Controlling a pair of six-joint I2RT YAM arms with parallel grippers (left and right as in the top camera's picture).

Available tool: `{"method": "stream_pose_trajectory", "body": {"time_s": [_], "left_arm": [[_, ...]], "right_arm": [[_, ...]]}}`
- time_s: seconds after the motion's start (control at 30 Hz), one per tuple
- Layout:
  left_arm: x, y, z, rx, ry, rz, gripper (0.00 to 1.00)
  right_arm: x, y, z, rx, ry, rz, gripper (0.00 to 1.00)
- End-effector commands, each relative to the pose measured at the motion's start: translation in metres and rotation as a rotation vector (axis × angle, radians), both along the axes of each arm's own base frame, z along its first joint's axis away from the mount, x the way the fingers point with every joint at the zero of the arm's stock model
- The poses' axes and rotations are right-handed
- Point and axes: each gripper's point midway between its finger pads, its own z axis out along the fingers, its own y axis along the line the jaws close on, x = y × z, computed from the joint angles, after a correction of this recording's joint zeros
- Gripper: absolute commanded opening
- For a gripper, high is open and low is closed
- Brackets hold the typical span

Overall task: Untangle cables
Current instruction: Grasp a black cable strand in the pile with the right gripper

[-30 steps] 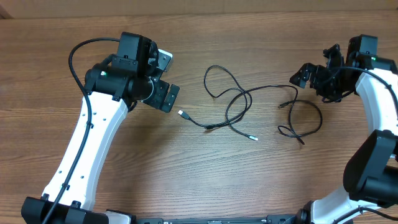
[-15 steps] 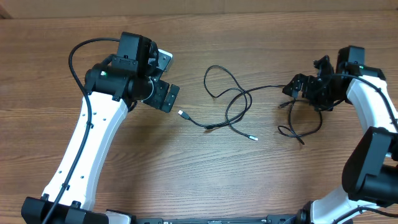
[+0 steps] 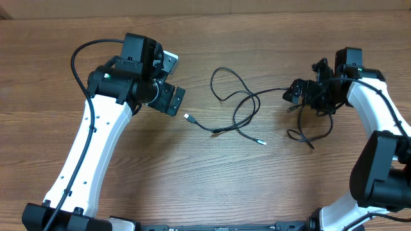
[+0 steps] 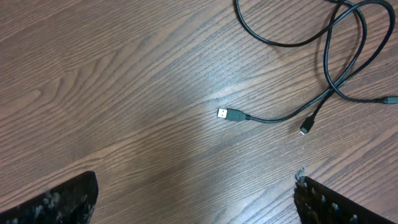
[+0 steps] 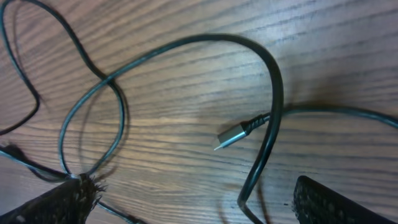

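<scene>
Cables, crossed in loops on the table, spread from a silvery plug. Right gripper hangs over that plug, jaws apart, presumably to seize it. Left gripper, also spread, waits well away.

Table — brown wood-grain top, grain running side to side; carries two thin black cables, both lying flat on the surface, looped and crossing one another near the middle; flat silvery USB plug at the left end, clear of the loops; small teal-tipped plug just below the crossing; slim silvery plug to the right — its lead crossing an arc of cord.
</scene>
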Motion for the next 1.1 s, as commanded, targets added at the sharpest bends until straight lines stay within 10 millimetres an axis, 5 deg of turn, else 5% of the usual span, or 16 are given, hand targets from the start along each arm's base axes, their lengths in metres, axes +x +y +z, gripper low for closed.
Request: {"method": "stream_pose_trajectory", "body": {"time_s": [0.0,0.1,0.3,0.37,0.77,0.9,1.0,1.07], "left_arm": [[0.002,-0.002,0.004,-0.008,-0.010,-0.022,1.00],[0.001,-0.002,0.003,-0.008,-0.010,-0.022,1.00],[0.001,-0.003,0.003,-0.008,-0.010,-0.023,1.00],[0.001,-0.003,0.003,-0.008,-0.010,-0.023,1.00],[0.001,-0.003,0.003,-0.008,-0.010,-0.023,0.99],[0.001,-0.003,0.003,-0.008,-0.010,-0.023,1.00],[0.001,-0.003,0.003,-0.008,-0.010,-0.023,1.00],[0.001,-0.003,0.003,-0.008,-0.010,-0.023,1.00]], "right_arm": [[-0.006,0.001,-0.011,-0.012,0.006,0.007,1.00],[-0.007,0.001,-0.016,-0.012,0.003,0.007,0.97],[-0.004,0.000,-0.019,-0.015,-0.015,0.007,0.54],[-0.003,0.000,-0.019,-0.016,-0.020,0.007,0.47],[-0.002,-0.002,-0.023,-0.028,-0.029,0.004,0.45],[-0.002,-0.002,-0.023,-0.028,-0.029,0.004,0.31],[-0.001,-0.002,-0.023,-0.028,-0.033,0.000,0.04],[0.001,-0.002,-0.022,-0.029,-0.041,-0.002,0.04]]}}
